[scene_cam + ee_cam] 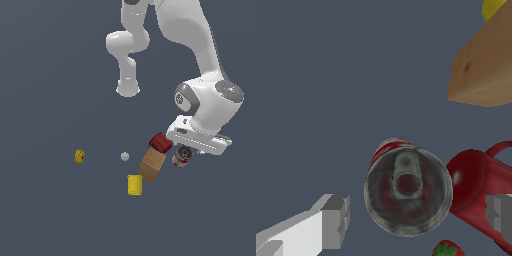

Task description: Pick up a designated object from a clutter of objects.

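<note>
The robot's gripper (416, 220) hangs with jaws spread wide on either side of the small red-and-white tin can with grey metal ends (407, 192), not touching it. The can stands upright beside the dark-red cup (478, 187), near the brown box (483, 70).

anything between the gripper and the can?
Nothing sits over the can; its grey top faces the open gripper directly. The dark-red cup crowds one finger and is close to the can.

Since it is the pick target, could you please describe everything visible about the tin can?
The tin can is a small cylinder with a red-and-white label and dull grey metal end bearing a pull tab. It stands roughly upright, slightly tilted, below the open gripper, between its fingers, ungrasped. The dark-red cup sits near it.
</note>
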You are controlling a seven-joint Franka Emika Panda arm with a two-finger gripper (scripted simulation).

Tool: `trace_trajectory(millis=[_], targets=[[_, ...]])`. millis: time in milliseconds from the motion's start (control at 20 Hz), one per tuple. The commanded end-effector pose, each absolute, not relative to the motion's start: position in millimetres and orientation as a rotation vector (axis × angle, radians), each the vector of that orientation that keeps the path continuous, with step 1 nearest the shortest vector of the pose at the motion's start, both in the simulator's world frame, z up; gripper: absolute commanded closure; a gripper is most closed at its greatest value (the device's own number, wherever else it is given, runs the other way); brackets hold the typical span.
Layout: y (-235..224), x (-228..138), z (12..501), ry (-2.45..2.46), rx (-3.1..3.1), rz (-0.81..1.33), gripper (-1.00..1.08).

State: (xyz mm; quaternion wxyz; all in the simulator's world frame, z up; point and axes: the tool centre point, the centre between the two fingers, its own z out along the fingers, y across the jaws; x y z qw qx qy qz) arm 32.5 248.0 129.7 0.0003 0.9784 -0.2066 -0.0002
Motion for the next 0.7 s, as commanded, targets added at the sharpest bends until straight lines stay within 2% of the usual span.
trace_trajectory(millis=[0, 300, 650], targets=[[250, 32, 128, -0.659, 3.072, 0.0, -0.92], [250, 32, 122, -0.655, 3.072, -0.001, -0.92], [250, 31, 88, -0.658, 3.072, 0.0, -0.92]])
